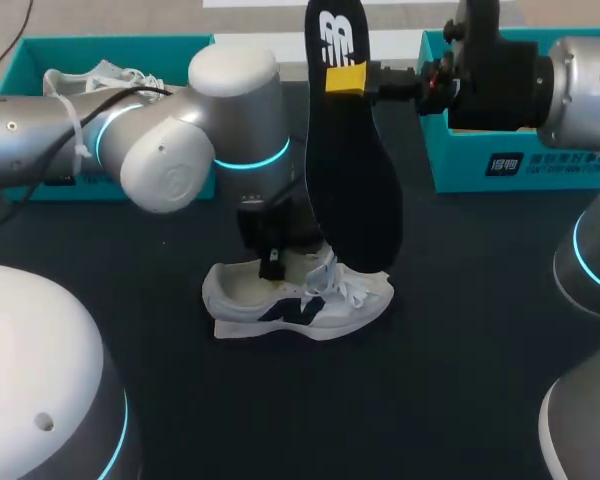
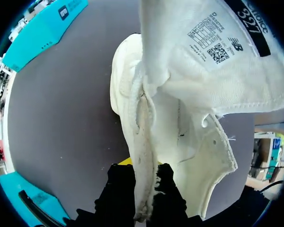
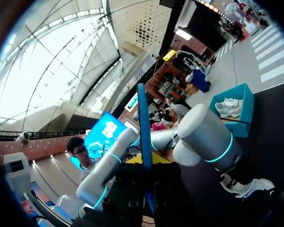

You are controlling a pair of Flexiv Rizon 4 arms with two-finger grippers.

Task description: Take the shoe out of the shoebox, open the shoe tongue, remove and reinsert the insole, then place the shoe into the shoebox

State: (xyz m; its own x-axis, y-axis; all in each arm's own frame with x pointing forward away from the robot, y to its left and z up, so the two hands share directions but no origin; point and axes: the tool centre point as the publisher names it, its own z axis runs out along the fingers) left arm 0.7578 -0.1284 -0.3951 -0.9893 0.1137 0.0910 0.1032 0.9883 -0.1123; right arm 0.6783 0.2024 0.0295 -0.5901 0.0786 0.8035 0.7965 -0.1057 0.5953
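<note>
**Insole lifted clear, shoe held on the table**

At the back left, the left shoebox [image 1: 30, 50] holds a second shoe [image 1: 105, 75]. The left end effector [image 1: 273, 250] is clamped on the opening edge of the white shoe [image 1: 300, 300], which stands mid-table [image 1: 430, 400]. Just above it the black insole [image 1: 352, 170] hangs upright, its upper end pinched in the right end effector [image 1: 348, 78]. The right shoebox [image 1: 510, 160] sits at the back right.

Shoe [image 1: 300, 300] in the middle of the table [image 1: 180, 400], toe to the right. Insole [image 1: 352, 170] upright just above it, lower end down by the laces, pinched near its top in the right gripper [image 1: 352, 78]. Left gripper [image 2: 143, 174] clamped on the shoe's opening edge, from behind. 2 boxes at the back: left box [image 1: 30, 50] with a second shoe [image 1: 100, 78] inside, right box [image 1: 500, 165].
</note>
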